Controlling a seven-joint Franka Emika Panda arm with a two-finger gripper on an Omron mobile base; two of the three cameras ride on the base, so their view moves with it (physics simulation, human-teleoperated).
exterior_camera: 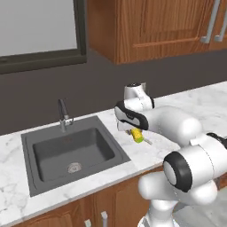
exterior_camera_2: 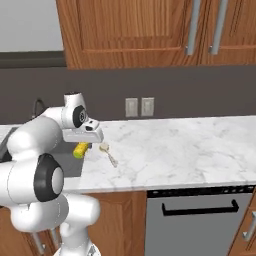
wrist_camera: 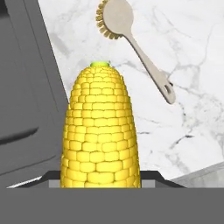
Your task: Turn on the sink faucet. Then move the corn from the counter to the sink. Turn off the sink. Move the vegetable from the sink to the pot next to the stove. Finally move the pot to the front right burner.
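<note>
No brand, label or writing is showing on anything here. The gripper (exterior_camera: 134,131) is clasping the corn (exterior_camera: 136,135) and holding it lifted over the white marble counter (exterior_camera: 195,106), just beside the right rim of the sink (exterior_camera: 26,146). A beige dish brush (wrist_camera: 131,39) is lying on the marble right next to the cob, handle angled away. The sink faucet (exterior_camera: 63,114) is standing behind the basin. Two wall outlets (exterior_camera_2: 139,106) are sitting above the counter.

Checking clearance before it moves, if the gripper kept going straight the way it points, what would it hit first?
The gripper holds the corn, whose tip would likely meet the counter beside the sink, short of the brush. Depth is uncertain.
</note>
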